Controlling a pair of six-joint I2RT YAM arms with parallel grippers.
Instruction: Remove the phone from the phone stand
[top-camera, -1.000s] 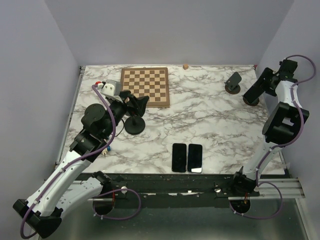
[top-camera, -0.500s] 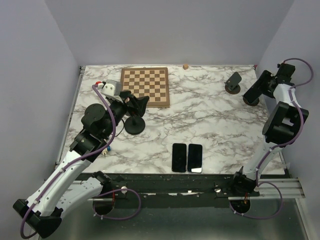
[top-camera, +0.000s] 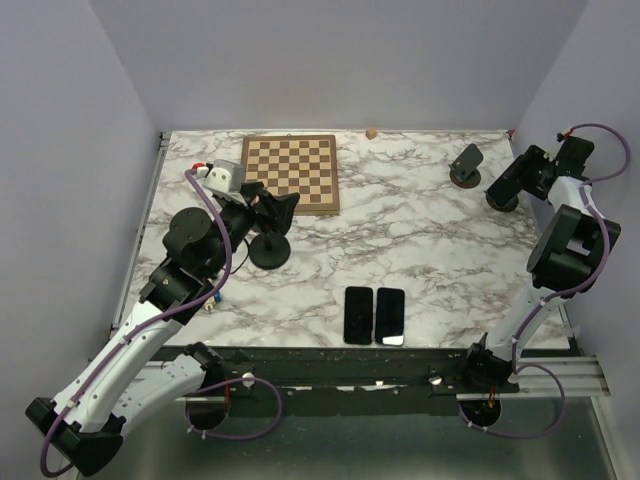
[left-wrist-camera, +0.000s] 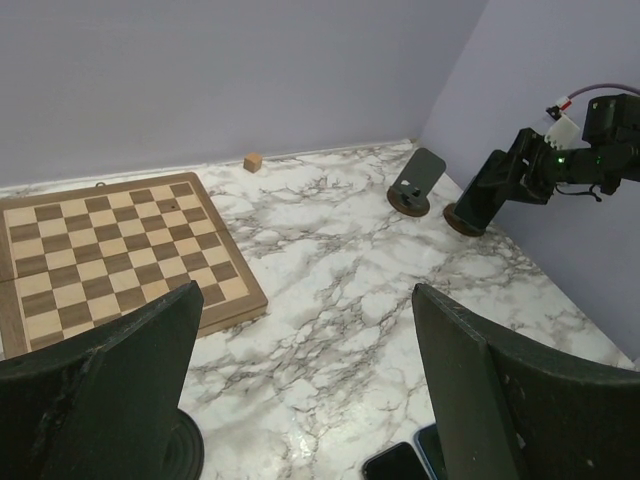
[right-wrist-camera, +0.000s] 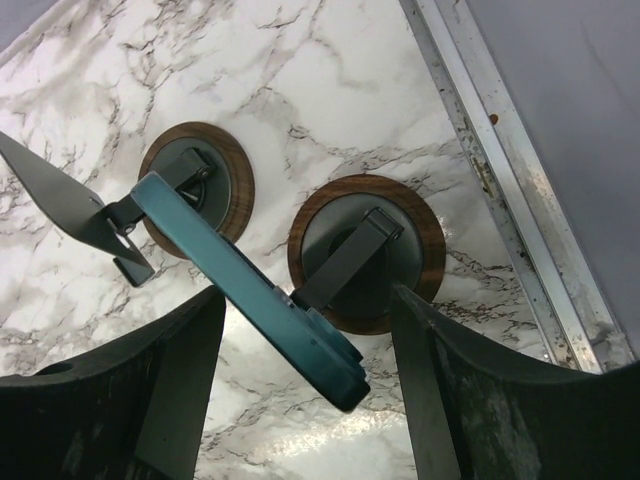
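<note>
The teal slab-shaped phone (right-wrist-camera: 250, 290) is seen leaning tilted on the dark-armed phone stand with a round wooden base (right-wrist-camera: 365, 250), in the far right corner of the white marble-patterned table (top-camera: 420, 250), close to the rail along the right edge. The right gripper (right-wrist-camera: 305, 300) is held wide, its two fingers flanking the phone with nothing clamped; whether either pad touches the phone's edges cannot be told. For the step in hand, judged to be the grasp, the fingers are best centred across the phone's long edges before being closed, so that the grip is taken on the phone alone and not on the stand's arm beneath it. A lift along the slope of the phone, up and away from the stand, is judged likelier to free it without the stand being dragged or tipped. Care is called for toward the second wooden-based stand (right-wrist-camera: 195, 190), set just beside the first with its dark plate empty. The right arm is stretched far out and folded at the elbow, the wrist turned down toward the corner. The left gripper (left-wrist-camera: 305, 300) is likewise spread wide and empty, held toward the left edge just beside a black round-based stand (top-camera: 268, 250), near the brown wooden chessboard (top-camera: 290, 172)
</note>
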